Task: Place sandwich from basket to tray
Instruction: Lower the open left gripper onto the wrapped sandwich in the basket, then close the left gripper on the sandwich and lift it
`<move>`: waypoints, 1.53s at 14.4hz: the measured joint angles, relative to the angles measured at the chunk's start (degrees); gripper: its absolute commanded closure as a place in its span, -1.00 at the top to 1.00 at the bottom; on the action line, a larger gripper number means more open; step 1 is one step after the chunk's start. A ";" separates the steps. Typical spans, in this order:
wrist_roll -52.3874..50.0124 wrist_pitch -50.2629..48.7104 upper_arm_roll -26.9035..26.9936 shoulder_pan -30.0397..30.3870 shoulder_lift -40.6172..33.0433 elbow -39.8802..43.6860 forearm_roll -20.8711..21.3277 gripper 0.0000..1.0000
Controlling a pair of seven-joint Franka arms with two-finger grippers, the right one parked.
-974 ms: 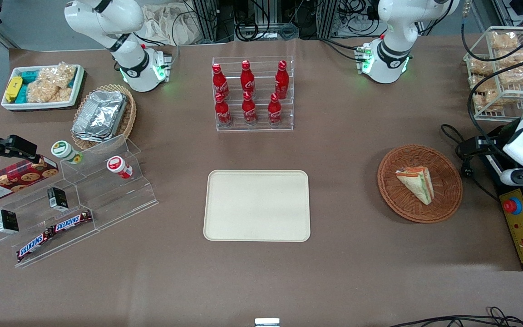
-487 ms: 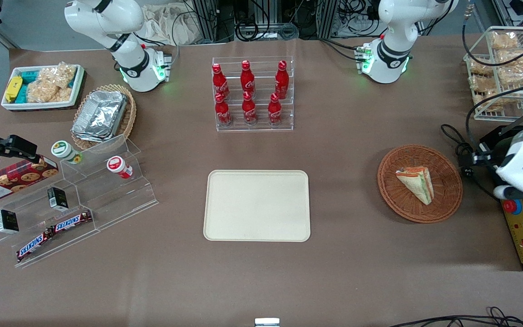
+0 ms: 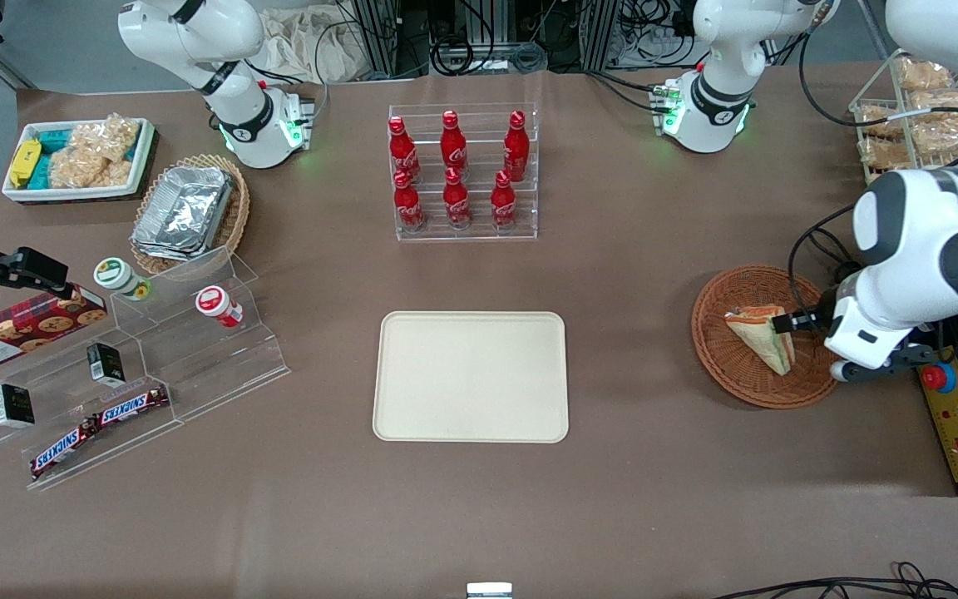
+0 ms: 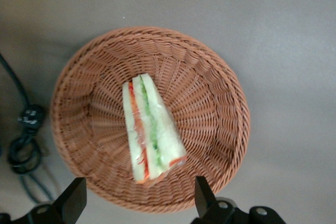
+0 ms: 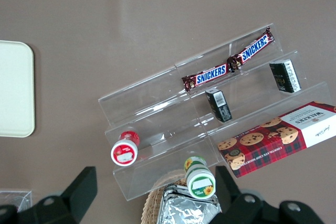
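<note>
Left wrist view: triangular clear-wrapped sandwich (image 4: 152,132) of pale bread, orange-red and green filling stripes facing up, lies in the round reddish-brown wicker basket (image 4: 220,85). Left gripper (image 4: 137,200) hovers above the basket, fingers (image 4: 73,199) spread wide, holding nothing. Front view: flat cream-beige rectangular tray (image 3: 471,376) on the brown desk (image 3: 612,274), well apart from basket, toward the parked arm's end.

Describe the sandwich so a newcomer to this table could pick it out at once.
Find the cream tray at the table's middle, then look toward the working arm's end for the round reddish-brown wicker basket. The sandwich lies in it, under the open gripper: a clear-wrapped pale bread wedge with orange-red and green filling stripes, the basket's only item.
</note>
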 measured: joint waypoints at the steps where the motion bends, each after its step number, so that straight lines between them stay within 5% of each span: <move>1: -1.81 3.52 -0.01 0.00 0.18 -2.18 0.00 0.86; 12: -10.30 22.11 0.60 3.06 3.08 -12.94 -0.24 0.79; 16: -12.82 22.47 0.28 3.03 4.03 -12.95 -0.30 0.16; 19: -14.11 22.47 0.25 3.03 4.11 -12.94 -0.53 -0.88; 22: -14.59 20.93 -0.13 2.96 3.63 -12.46 -0.54 -1.00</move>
